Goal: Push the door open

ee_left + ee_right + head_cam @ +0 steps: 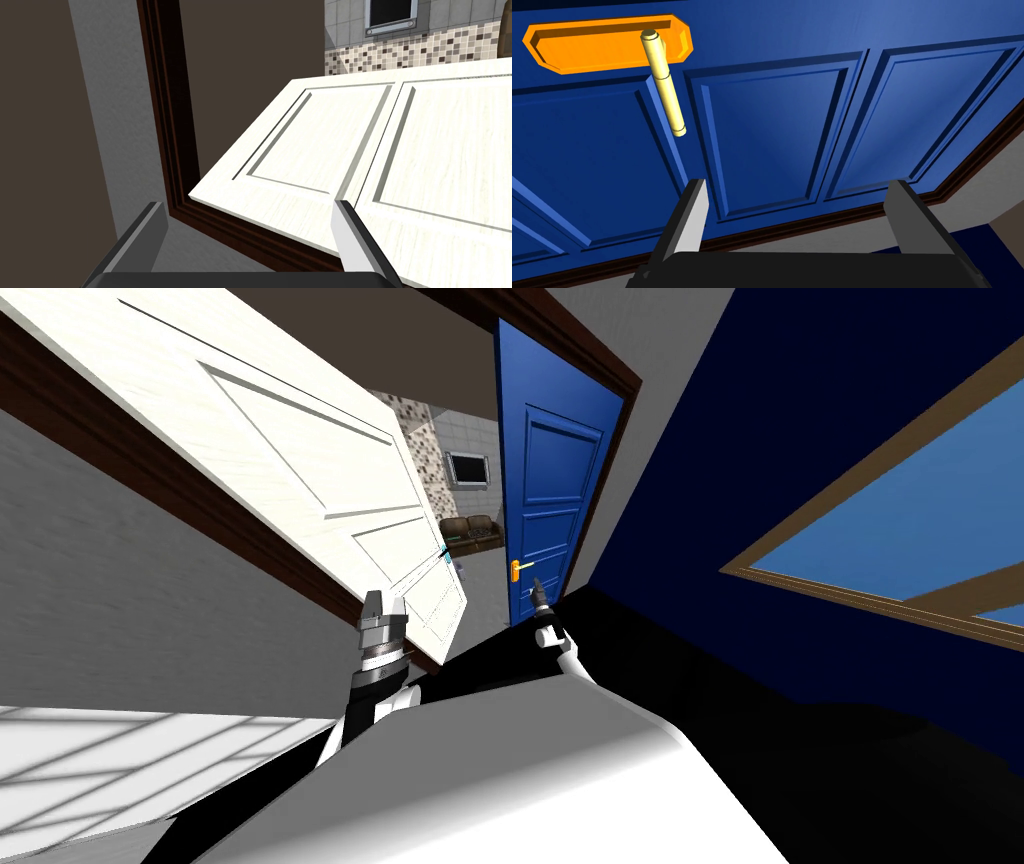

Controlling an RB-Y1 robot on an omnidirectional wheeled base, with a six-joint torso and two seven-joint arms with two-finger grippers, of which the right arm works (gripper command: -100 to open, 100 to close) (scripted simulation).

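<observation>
1. The left gripper (384, 606) stood spread wide and empty, with the white door (300, 458) directly ahead at its 12 o'clock in the head view.
2. That leaf stood swung partly off its dark brown frame (165, 125), its long axis running toward 11 o'clock.
3. The right gripper (536, 585), equally wide and empty, faced the blue door (555, 478) at 12 o'clock, with the yellow handle (664, 85) at about 10 o'clock.
4. Each arm was nearer its own leaf. Which one was meant I could not tell.
5. Contact with either panel could not be made out, and both doors' hinges were hidden.
</observation>
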